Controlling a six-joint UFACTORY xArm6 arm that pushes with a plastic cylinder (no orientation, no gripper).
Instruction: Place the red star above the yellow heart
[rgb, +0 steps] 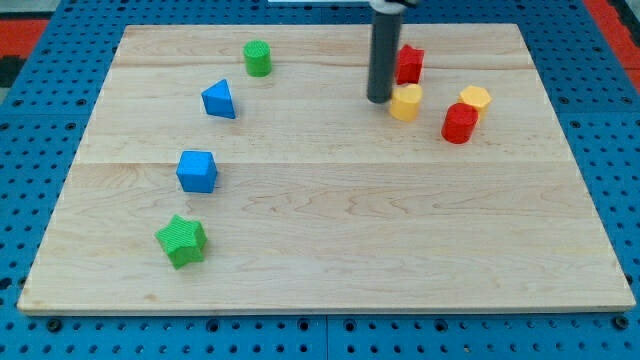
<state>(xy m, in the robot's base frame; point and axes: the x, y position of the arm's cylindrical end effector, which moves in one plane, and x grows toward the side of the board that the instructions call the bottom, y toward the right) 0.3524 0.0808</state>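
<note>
The red star (409, 64) lies near the view's top, right of centre, on the wooden board (330, 250). The yellow heart (405, 102) sits just below it, close but apart. My tip (379, 99) is at the end of the dark rod, directly left of the yellow heart and below-left of the red star, nearly touching the heart.
A red cylinder (459, 123) and a yellow hexagon (475, 99) lie right of the heart. A green cylinder (258, 58), a blue triangle (219, 99), a blue cube (197, 171) and a green star (182, 241) lie on the view's left.
</note>
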